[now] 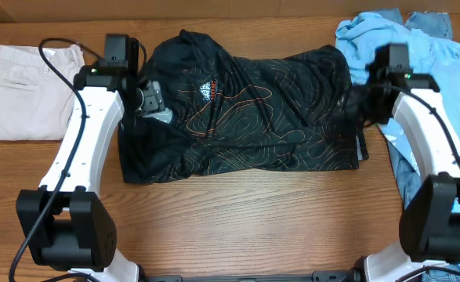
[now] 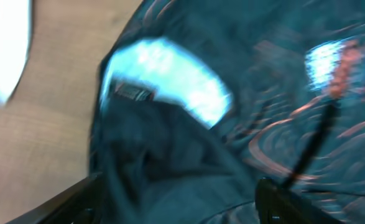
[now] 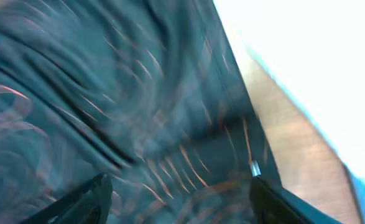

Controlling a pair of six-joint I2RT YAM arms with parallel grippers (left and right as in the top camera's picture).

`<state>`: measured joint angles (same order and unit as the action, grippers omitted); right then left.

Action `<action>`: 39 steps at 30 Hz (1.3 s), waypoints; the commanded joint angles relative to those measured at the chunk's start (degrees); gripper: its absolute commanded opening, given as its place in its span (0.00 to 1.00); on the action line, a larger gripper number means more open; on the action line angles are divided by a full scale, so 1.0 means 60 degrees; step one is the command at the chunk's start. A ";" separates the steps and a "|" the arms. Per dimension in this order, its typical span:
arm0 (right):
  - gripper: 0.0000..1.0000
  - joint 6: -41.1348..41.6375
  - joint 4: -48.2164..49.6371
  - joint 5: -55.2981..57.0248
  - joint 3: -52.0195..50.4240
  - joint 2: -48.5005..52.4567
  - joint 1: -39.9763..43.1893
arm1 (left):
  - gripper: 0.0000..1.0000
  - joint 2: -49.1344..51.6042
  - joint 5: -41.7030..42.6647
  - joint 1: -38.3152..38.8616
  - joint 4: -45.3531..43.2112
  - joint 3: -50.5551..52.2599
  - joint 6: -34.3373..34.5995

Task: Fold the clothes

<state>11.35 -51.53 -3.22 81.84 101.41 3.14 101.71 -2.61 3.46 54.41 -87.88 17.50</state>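
**Shirt [image 1: 253, 117] lies crosswise, an open pincer over each end**

The shirt is spread on the middle of the table [image 1: 237, 227], closer to the far edge than the near one. Its long axis runs left to right, parallel to that far edge. That's the relation to watch, because each arm has one end to itself.

The left gripper [image 1: 153, 103] hangs over the shirt's left end. Its wrist view is smeared, but it shows a pale collar patch with a label straight ahead and two fingers [image 2: 76, 200] set wide apart with black cloth between them. I read that as released, nothing pinched.

The right gripper [image 1: 361, 106] sits over the right end, right at the shirt's border. Its fingers [image 3: 92, 194] are also splayed over orange-lined fabric, so it's released too. A strip of bare wood and something pale blue show just past the hem.

Neither arm is nearer the garment as a whole. The fabric runs inward from both, toward the table's centre. My call is that a fold across the long axis needs both ends gripped together.

Off to the sides, beige trousers [image 1: 26, 86] lie flat at the far left corner. A heap of light blue garments [image 1: 425, 59] fills the far right corner and trails down the right edge, touching or nearly touching the shirt.
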 commanded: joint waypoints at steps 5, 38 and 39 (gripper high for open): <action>0.74 -0.0696 0.0867 -0.0168 0.0754 -0.0426 -0.0273 | 0.85 -0.0219 0.1446 0.0051 -0.1821 -0.1545 -0.1807; 0.76 -0.0648 0.0197 -0.0273 0.0736 -0.0426 -0.0273 | 0.86 0.5541 0.3865 -0.1304 -0.7246 -0.2524 -0.2208; 0.77 -0.0648 0.0168 -0.0273 0.0736 -0.0426 -0.0273 | 0.86 0.5563 0.3872 -0.1304 -0.7355 -0.2524 -0.2204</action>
<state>7.64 -50.59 -4.32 85.56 99.96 1.50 134.08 17.37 -4.84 11.51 -102.63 4.25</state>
